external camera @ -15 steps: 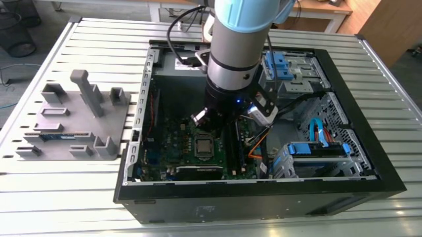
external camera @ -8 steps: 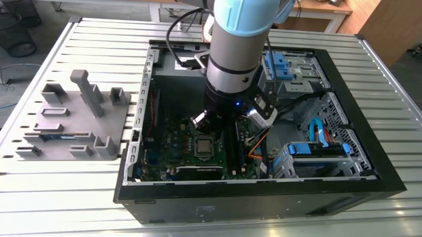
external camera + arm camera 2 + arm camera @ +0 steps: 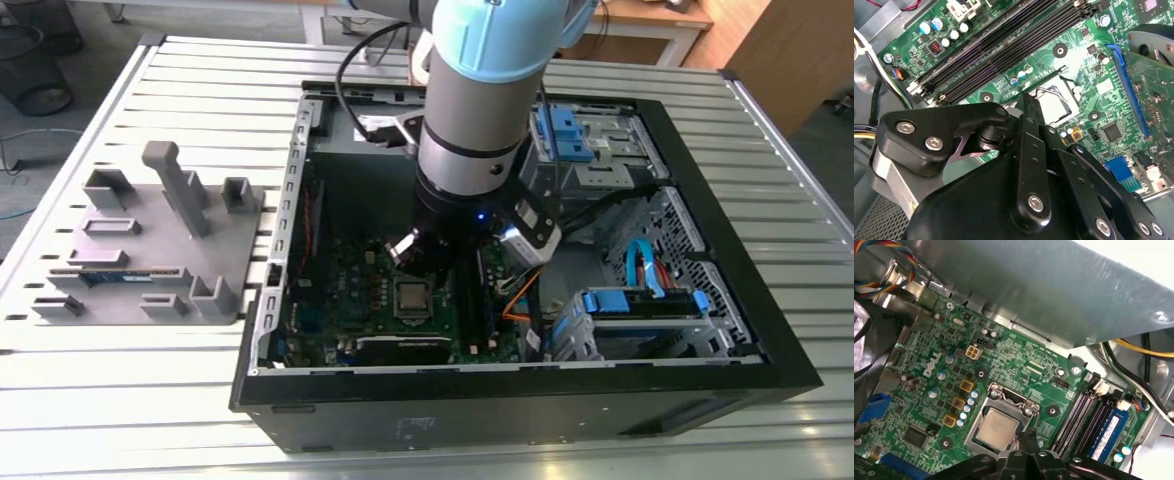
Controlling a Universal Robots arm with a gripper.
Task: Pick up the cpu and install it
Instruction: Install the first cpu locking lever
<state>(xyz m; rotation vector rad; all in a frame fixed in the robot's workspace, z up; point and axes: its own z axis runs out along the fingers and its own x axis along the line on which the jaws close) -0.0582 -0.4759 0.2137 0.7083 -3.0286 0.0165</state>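
Arm reaches down into the open computer case [image 3: 747, 330] on the slatted desk [image 3: 120, 400]. The gripper [image 3: 1029, 437] hangs just above the motherboard [image 3: 1004, 355], its tips drawn close together in the first wrist view, with nothing between them.

The cpu [image 3: 997, 426] lies flat in its socket [image 3: 1004, 402] on the board; in the exterior view it sits at about 6 o'clock from the arm's wrist, near the front wall of the case. Seen from the first wrist view, the gripper tips are just beside the chip's edge, at roughly 3 o'clock of it; whether they touch the board I cannot tell.

Step in hand, as judged: the chip is already placed, and the work stands at the seating and release end of the install. The socket's metal frame looks closed over the chip's edges, not open.

Chip appearance: small flat square, dull silver-grey metal lid with faint print, thin darker rim, level with the socket. In the second wrist view the gripper linkage partly hides it and a pale corner shows.

Grey fixture tray [image 3: 147, 250] lies on the desk at 9 o'clock of the case.
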